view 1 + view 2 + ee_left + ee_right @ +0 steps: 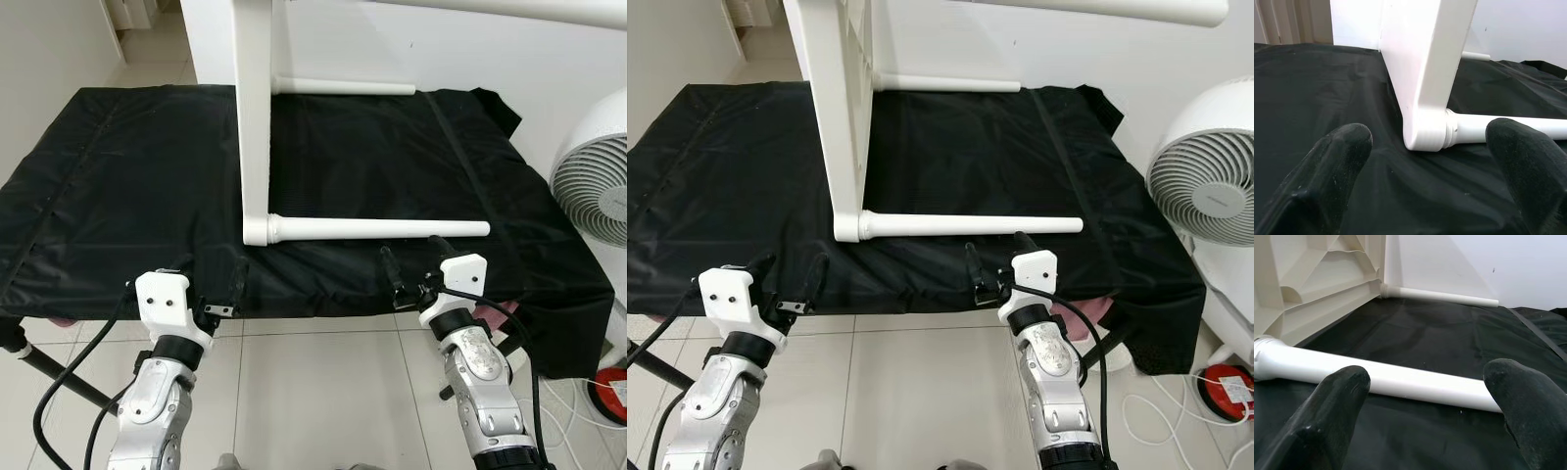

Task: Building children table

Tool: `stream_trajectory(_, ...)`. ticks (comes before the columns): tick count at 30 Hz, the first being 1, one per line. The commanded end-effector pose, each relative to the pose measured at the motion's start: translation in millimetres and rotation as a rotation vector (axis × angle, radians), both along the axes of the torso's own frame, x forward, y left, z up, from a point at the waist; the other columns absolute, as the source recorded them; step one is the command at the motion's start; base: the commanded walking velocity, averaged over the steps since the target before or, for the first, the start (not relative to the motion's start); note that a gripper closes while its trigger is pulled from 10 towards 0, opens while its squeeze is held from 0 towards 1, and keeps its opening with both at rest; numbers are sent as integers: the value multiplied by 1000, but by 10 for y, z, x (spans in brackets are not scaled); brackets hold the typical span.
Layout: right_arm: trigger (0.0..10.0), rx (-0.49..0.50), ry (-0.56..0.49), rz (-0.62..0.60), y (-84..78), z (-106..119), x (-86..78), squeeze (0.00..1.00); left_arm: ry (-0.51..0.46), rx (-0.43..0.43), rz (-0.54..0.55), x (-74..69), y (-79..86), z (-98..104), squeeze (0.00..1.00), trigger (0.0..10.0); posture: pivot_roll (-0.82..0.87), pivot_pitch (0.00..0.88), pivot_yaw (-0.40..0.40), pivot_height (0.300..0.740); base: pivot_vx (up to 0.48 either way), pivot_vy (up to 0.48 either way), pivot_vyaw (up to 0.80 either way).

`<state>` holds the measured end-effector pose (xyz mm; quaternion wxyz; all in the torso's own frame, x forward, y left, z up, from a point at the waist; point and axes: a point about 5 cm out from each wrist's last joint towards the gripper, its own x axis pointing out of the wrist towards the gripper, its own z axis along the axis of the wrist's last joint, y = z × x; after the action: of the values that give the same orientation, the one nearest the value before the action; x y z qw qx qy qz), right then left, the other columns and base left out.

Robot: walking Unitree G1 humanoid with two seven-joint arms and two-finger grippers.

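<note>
A white plastic children's table stands on its side on a black mat [127, 186], its tabletop [253, 117] upright on edge. The two lower round white legs stick out to the right: the near leg [377, 229] lies just above the mat, and the far leg [343, 87] is by the wall. My left gripper [208, 284] hovers open at the mat's front edge, facing the corner joint [1425, 137] where the near leg meets the top. My right gripper [416, 266] is open too, just in front of the near leg's [1415, 382] free end. Neither touches the table.
A white floor fan [598, 186] stands at the right, with a red object [612, 392] and cables on the tiled floor below it. The white wall [490, 59] runs behind the mat. A black bar [59, 377] slants at lower left.
</note>
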<state>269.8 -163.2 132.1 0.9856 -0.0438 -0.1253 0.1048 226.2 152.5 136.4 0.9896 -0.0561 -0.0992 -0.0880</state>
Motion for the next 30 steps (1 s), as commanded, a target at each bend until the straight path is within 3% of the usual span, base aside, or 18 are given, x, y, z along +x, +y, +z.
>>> stream_trajectory(1, 10000, 3, -13, 6, 4, 15, -16, 0, -27, 7, -26, -13, -11, 42, 0, 10000, -34, 66, 3, 740, 360, 0, 0)
stream_trajectory(16, 10000, -15, -3, 18, 0, -4, -36, 0, -18, -9, -13, -48, -3, 31, 0, 10000, -28, 75, -3, 740, 357, 0, 0)
stream_trajectory(23, 10000, -25, 1, 21, -13, -13, -41, 0, -39, -39, -27, -116, -20, 41, 0, 10000, -28, 79, -4, 740, 0, 0, 0)
stream_trajectory(30, 10000, -35, 1, 23, -21, -7, -49, 0, -18, -3, -52, -126, -63, 19, 0, 10000, -35, 74, -2, 740, 0, 0, 0)
